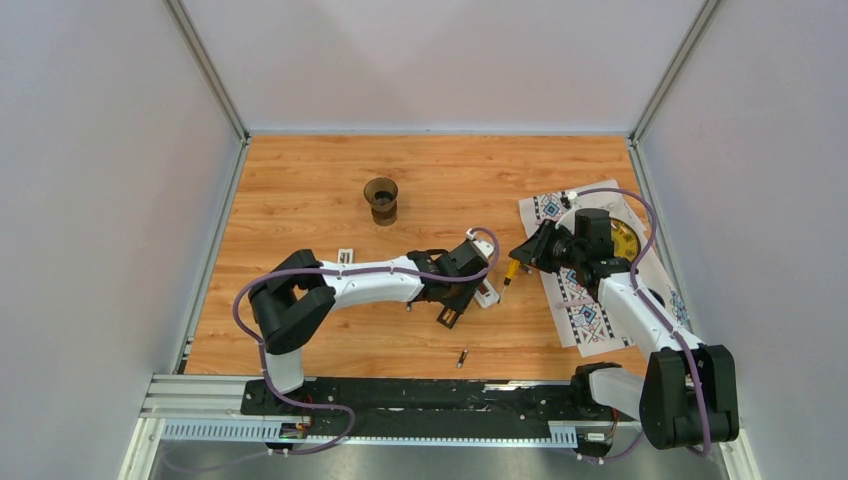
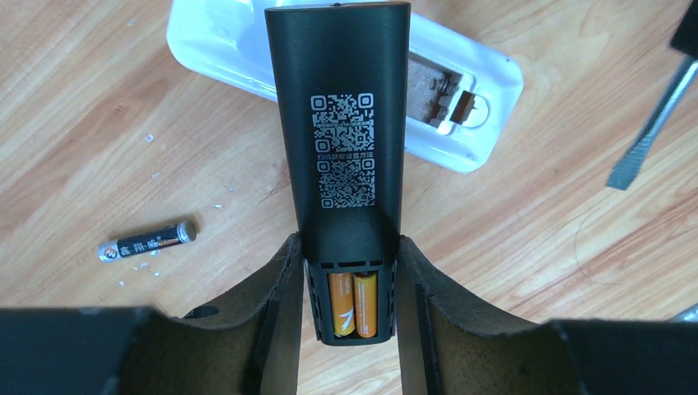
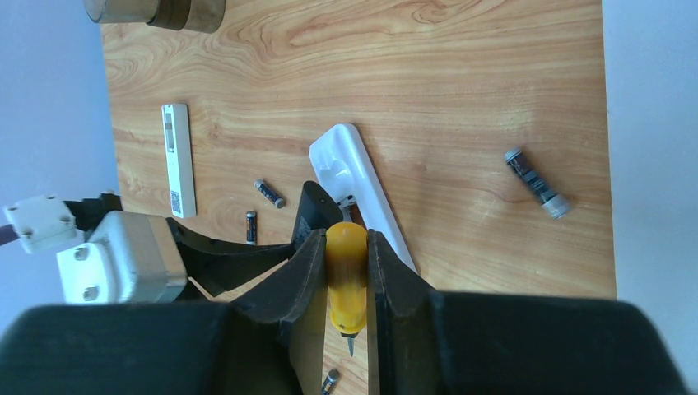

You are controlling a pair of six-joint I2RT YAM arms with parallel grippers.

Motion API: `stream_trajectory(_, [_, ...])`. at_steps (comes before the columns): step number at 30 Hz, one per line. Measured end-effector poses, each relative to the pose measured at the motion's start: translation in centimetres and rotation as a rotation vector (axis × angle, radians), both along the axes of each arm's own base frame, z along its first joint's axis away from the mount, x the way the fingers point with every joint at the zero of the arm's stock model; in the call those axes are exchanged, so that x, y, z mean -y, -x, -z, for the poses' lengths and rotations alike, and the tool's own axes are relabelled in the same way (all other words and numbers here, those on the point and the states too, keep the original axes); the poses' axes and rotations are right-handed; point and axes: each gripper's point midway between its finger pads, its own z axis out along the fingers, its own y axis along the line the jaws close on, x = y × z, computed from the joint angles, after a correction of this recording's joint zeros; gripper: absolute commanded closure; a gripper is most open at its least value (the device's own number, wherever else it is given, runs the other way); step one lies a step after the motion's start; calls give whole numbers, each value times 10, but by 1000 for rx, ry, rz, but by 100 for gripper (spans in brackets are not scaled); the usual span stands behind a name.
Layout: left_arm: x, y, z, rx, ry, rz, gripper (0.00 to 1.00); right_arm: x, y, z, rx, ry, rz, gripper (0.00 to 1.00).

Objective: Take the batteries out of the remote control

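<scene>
Your left gripper (image 2: 347, 244) pinches the black remote (image 2: 346, 82), likely to steady its 2 orange batteries (image 2: 354, 304) for the screwdriver (image 3: 346, 300) your right gripper (image 3: 346, 243) clamps.

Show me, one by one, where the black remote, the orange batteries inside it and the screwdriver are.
black remote (image 2: 337, 58): left wrist view, on its back, above the printed code.
orange batteries (image 2: 365, 306): left wrist view, on the right cell in the open compartment.
screwdriver (image 3: 346, 267): right wrist view, on its yellow-orange handle.

On my wooden table (image 1: 300, 190) a brown cup (image 1: 381, 199) stands well back. A patterned cloth (image 1: 585, 312) lies at the right with a yellow plate (image 1: 626, 240) on it, and a yellow-handled screwdriver (image 3: 346, 276) is just left of the cloth.
</scene>
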Motion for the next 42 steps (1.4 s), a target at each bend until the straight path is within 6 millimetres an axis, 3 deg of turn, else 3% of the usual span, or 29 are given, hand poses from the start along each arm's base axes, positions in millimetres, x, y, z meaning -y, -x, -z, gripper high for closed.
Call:
stream_trajectory(8, [-10, 4, 13, 3, -29, 11, 80, 0, 1, 0, 0, 3, -2, 100])
stream_trajectory(13, [-28, 15, 15, -7, -44, 20, 77, 0, 1, 0, 0, 4, -3, 100])
stream_trajectory(16, [-36, 21, 17, -11, -63, 46, 70, 0, 1, 0, 1, 5, -3, 100])
stream_trajectory(22, [-37, 34, 19, -1, -100, 133, 38, 0, 1, 0, 0, 4, -3, 100])
stream_trajectory(26, [-39, 40, 22, 0, -115, 169, 29, 0, 1, 0, 0, 4, -3, 100])
stream_trajectory(37, [-59, 52, 8, 15, -79, 167, 29, -2, 2, 0, 1, 6, -11, 100])
stream_trajectory(42, [-66, 65, 15, 6, -75, 170, 32, -16, 7, -2, 10, 15, -54, 100])
